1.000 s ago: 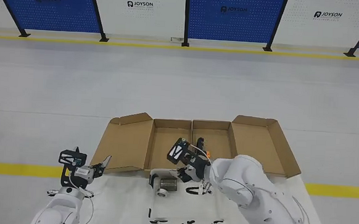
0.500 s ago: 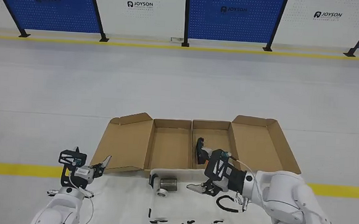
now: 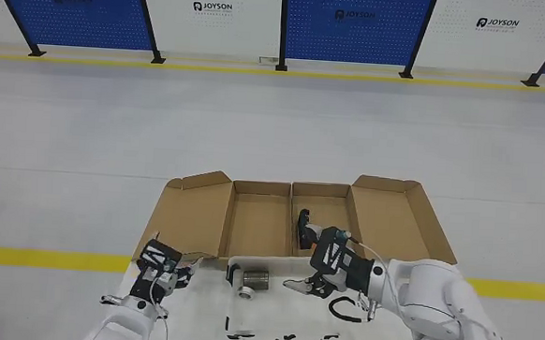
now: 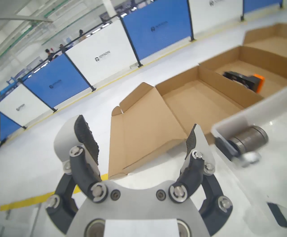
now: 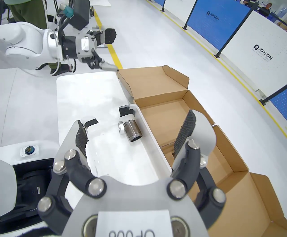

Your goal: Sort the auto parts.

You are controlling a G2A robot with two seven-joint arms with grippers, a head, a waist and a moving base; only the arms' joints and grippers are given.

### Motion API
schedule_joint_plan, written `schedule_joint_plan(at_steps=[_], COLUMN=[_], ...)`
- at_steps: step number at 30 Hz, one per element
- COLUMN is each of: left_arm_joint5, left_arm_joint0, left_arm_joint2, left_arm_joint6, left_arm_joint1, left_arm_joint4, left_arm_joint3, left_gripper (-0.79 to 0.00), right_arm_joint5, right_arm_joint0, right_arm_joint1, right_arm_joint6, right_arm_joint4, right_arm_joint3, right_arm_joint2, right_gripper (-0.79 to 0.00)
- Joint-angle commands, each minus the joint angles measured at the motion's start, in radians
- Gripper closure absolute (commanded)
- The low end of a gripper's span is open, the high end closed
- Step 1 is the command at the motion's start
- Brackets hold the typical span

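Pale hall floor [image 3: 275, 133] w/ yellow lines is running back to blue & white partition panels [image 3: 356, 25]. White bench [image 3: 196, 339] is sitting at the near edge, carrying everything. Cardboard box [image 3: 260, 226] is lying open along the bench's far side, flaps splaying out to both sides, two compts side by side. White tray [image 5: 152, 139] is lying just in front of the box, raised lip running along the box's front wall; can't tell if they're touching.

L tool [image 4: 139, 128] is hovering over the bench's L end, near the box's L flap, fingers spread wide & gripping nothing. R tool [image 5: 135, 121] is hanging above the tray in front of the R compt, fingers likewise released & empty.

Metal cylinder [image 5: 132, 131] is lying on its side in the tray, close to the lip, in front of the L compt & to the L of the R tool. R wrist view is showing it as a dark steel sleeve w/ a hollow bore at one end & a bright silver ring at the other; from the top it's reading as a plain grey stub.

Black part [image 4: 244, 79] is resting in the R compt. L wrist view is picking out an orange end on it; from the top it's looking like a dark block.

Small black piece [image 5: 126, 111] is sitting in the tray corner, just beside the cylinder's ring end. Dark patches [image 3: 239, 335] are showing along the bench's near edge; can't tell what they are.
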State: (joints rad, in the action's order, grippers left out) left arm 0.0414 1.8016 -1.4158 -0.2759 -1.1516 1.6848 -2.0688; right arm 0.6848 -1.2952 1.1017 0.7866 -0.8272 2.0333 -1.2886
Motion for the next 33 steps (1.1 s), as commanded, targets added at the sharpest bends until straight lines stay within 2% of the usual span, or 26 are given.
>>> schedule_joint_plan(at_steps=[1, 3, 7, 10, 11, 12, 13, 19, 22, 24, 26, 30, 33], left_arm_joint5=[0.088, 0.172, 0.298, 0.482, 0.489, 0.431, 0.41, 0.41, 0.399, 0.483, 0.545, 0.703, 0.705], left_arm_joint0=[-0.01, -0.025, -0.046, -0.099, -0.119, -0.149, -0.159, -0.159, -0.147, -0.157, -0.18, -0.239, -0.282], left_arm_joint2=[0.055, 0.104, 0.189, 0.239, 0.245, 0.236, 0.236, 0.236, 0.208, 0.199, 0.186, 0.253, 0.307], left_arm_joint6=[-0.161, -0.244, -0.284, -0.397, -0.449, -0.52, -0.541, -0.541, -0.547, -0.579, -0.658, -0.782, -0.798], left_arm_joint1=[0.001, 0.004, 0.008, 0.007, 0.001, -0.008, -0.011, -0.011, -0.013, -0.012, -0.011, -0.011, -0.011], left_arm_joint4=[0.068, 0.179, 0.339, 0.353, 0.3, 0.243, 0.237, 0.237, 0.146, 0.054, -0.014, -0.048, -0.011], left_arm_joint3=[-0.072, -0.133, -0.174, -0.164, -0.153, -0.155, -0.157, -0.157, -0.136, -0.124, -0.129, -0.132, -0.119], left_gripper=[-0.785, -0.785, -0.785, -0.785, -0.785, -0.785, -0.785, -0.785, -0.785, -0.785, -0.785, -0.785, -0.785], right_arm_joint5=[0.001, 0.001, 0.001, 0.001, 0.001, 0.001, 0.001, 0.001, 0.001, 0.001, 0.001, 0.001, 0.001], right_arm_joint0=[0.0, 0.0, 0.0, 0.0, 0.0, 0.0, 0.0, 0.0, 0.0, 0.0, 0.0, 0.0, 0.0], right_arm_joint1=[0.0, 0.0, 0.0, 0.0, 0.0, 0.0, 0.0, 0.0, 0.0, 0.0, 0.0, 0.0, 0.0], right_arm_joint6=[-0.001, -0.001, -0.001, -0.001, -0.001, -0.001, -0.001, -0.001, -0.001, -0.001, -0.001, -0.001, -0.001], right_arm_joint4=[0.0, 0.0, 0.0, 0.0, 0.0, 0.0, 0.0, 0.0, 0.0, 0.0, 0.0, 0.0, 0.0], right_arm_joint3=[0.0, 0.0, 0.0, 0.0, 0.0, 0.0, 0.0, 0.0, 0.0, 0.0, 0.0, 0.0, 0.0], right_arm_joint2=[0.0, 0.0, 0.0, 0.0, 0.0, 0.0, 0.0, 0.0, 0.0, 0.0, 0.0, 0.0, 0.0], right_gripper=[-0.785, -0.785, -0.785, -0.785, -0.785, -0.785, -0.785, -0.785, -0.785, -0.785, -0.785, -0.785, -0.785])
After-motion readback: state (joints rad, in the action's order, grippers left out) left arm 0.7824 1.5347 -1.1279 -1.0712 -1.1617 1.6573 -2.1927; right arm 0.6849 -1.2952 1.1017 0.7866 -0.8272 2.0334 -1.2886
